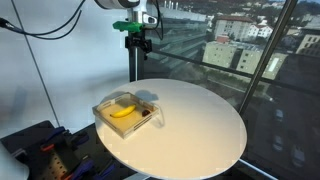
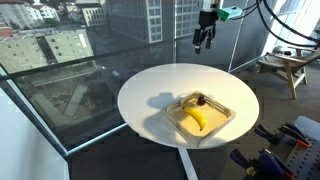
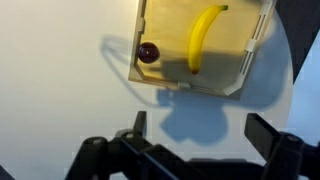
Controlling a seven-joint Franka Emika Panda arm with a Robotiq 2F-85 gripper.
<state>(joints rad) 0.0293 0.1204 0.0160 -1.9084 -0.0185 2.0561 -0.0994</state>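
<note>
The gripper [image 1: 138,42] hung high over the round table [image 1: 200,130], pincer spread wide, nothing in it. Down in the wooden tray [image 3: 190,88] the banana [image 3: 205,38] lay flat, its long axis running top to bottom in the wrist view with the thin stem end uppermost. A dark red ball [image 3: 148,52] sat beside it.

Soft daylight enters through the windows [image 1: 235,50]; the table [image 3: 60,90] glares white in the wrist view; the gripper casts a soft shadow below the tray; the fingers [image 3: 265,132] are dark and blurred.
</note>
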